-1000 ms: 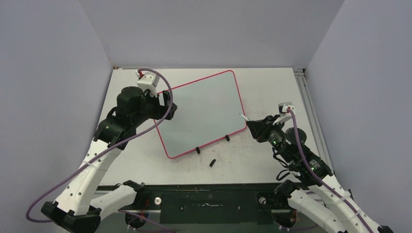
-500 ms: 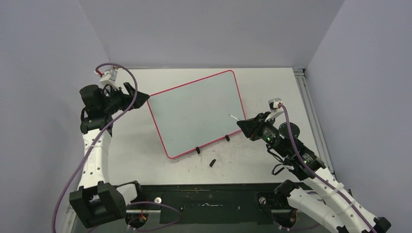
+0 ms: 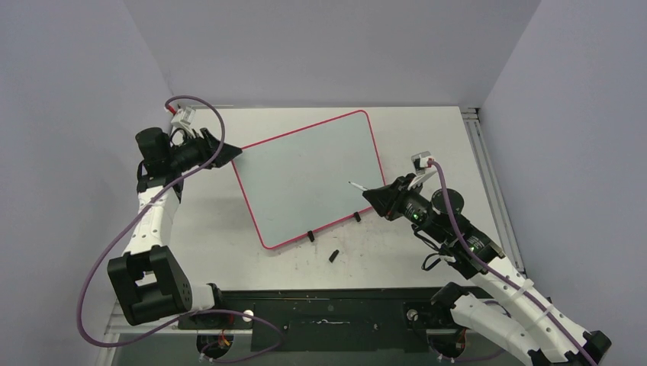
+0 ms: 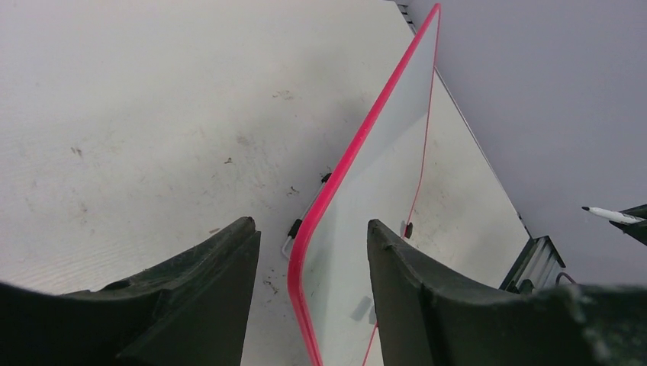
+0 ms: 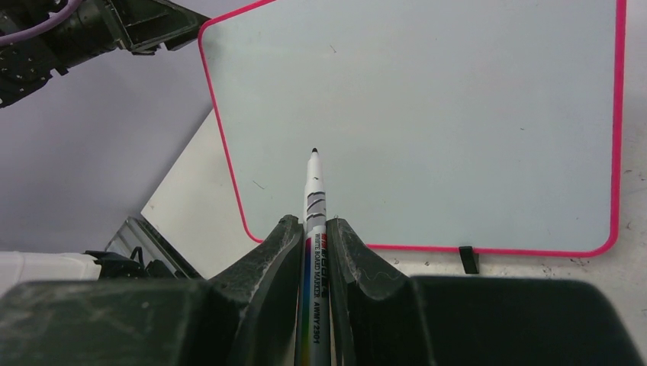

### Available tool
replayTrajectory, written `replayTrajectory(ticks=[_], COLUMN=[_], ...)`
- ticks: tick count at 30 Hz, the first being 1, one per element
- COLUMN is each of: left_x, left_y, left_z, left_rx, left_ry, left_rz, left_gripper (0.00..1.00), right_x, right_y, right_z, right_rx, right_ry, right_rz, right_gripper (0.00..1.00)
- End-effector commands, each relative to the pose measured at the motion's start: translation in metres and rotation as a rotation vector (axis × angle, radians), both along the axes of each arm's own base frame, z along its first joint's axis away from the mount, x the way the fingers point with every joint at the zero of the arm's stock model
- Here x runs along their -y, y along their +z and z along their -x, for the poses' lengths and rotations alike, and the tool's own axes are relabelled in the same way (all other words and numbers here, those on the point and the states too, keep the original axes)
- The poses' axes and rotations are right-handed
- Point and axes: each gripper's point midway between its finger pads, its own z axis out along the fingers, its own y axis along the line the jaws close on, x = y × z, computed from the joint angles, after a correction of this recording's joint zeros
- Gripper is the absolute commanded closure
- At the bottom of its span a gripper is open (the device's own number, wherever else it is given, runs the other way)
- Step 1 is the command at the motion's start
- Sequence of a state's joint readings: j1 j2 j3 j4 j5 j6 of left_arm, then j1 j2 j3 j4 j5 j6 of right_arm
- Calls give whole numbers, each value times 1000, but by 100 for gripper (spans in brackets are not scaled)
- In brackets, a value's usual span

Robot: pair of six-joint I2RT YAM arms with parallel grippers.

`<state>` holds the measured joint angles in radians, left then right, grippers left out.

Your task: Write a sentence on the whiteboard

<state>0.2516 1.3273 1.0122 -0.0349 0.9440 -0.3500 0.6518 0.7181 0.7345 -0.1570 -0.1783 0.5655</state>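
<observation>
Askew on the table [image 3: 427,137]: the whiteboard [image 3: 309,179]. From above only: a small black piece [image 3: 334,255] just off its near rim. At left wrist: left gripper [image 4: 310,225] spread wide, astride its pink corner rim. At right wrist: right gripper [image 5: 313,223] pinching a marker [image 5: 313,191], tip above its surface. Open tabletop beyond its far and right edges.

One whiteboard [image 3: 305,179], two black feet [image 3: 310,235], one marker [image 5: 313,206], one small black loose piece [image 3: 334,255].
</observation>
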Motion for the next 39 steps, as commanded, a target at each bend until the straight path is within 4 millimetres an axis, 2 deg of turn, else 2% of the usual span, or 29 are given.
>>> replayTrajectory(ticks=[1, 8, 15, 19, 23, 26, 39], left_x=[8, 11, 21, 32, 45, 49, 58], left_y=[16, 6, 4, 0, -6, -13, -41], left_z=[0, -2, 8, 21, 37, 48, 82], left_rx=[115, 95, 145, 178, 204, 206, 203], left_ry=[-93, -121, -196, -267, -314, -324, -291], left_rz=[22, 38, 63, 69, 39, -3, -131], left_gripper=[49, 52, 71, 79, 94, 100, 100], right_x=[-8, -8, -5, -4, -3, -2, -17], right_y=[16, 17, 18, 17, 15, 11, 6], right_z=[2, 5, 10, 12, 14, 14, 16], right_rx=[51, 57, 62, 64, 64, 60, 65], right_ry=[29, 36, 35, 36, 36, 36, 91], right_rz=[-48, -48, -51, -49, -46, -41, -47], right_gripper=[95, 95, 95, 95, 95, 95, 95])
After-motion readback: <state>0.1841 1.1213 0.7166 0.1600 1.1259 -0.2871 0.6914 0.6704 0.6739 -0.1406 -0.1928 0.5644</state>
